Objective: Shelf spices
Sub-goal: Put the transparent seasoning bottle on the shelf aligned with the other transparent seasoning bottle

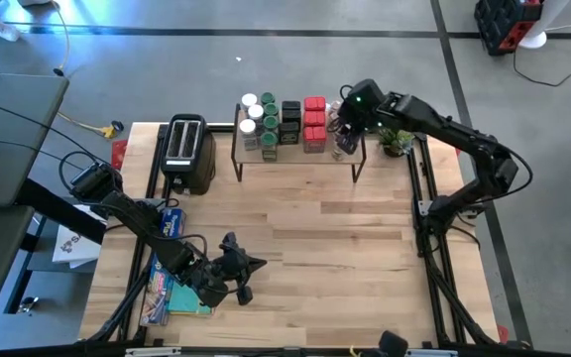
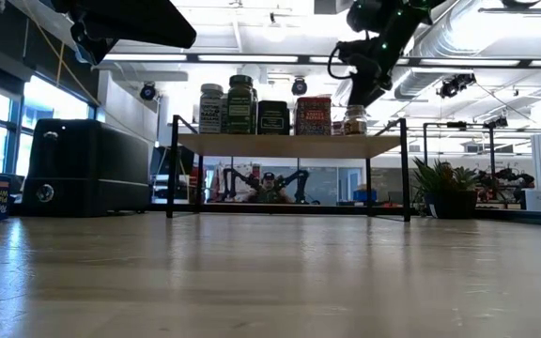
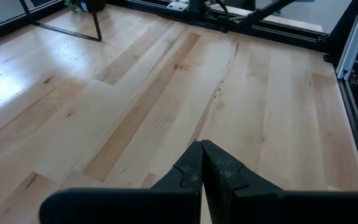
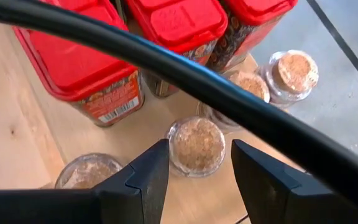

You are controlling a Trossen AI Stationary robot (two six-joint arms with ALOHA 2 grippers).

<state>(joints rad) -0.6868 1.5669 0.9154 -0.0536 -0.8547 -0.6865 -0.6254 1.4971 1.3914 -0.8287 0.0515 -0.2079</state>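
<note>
The shelf (image 1: 300, 161) stands at the table's far side on thin black legs. On its wooden top stand the spices in rows: white-lidded and green-lidded jars (image 1: 262, 117), black boxes (image 1: 291, 121), red tins (image 1: 313, 121) and small cork-topped jars at the right end. My right gripper (image 1: 344, 127) hangs over that right end, its fingers around one small cork-topped jar (image 4: 196, 144), with other small jars (image 4: 294, 71) and red tins (image 4: 73, 62) close by. My left gripper (image 1: 260, 264) waits shut over bare table near the front left. My right gripper has the small jar between its two fingers, which flank the jar's rim (image 4: 174, 147) just below the cork top. The fingers slant steeply down from above. The jar is upright, its base at the shelf top (image 2: 354, 131); whether it stands there or hangs just clear, I cannot tell.
A black toaster (image 1: 188, 151) stands left of the shelf. A long blue box (image 1: 170, 224) and a teal cloth (image 1: 188, 299) lie under the left arm. A potted plant (image 1: 397, 141) sits at the far right. Bare wood (image 1: 325, 238) fills the table's middle.
</note>
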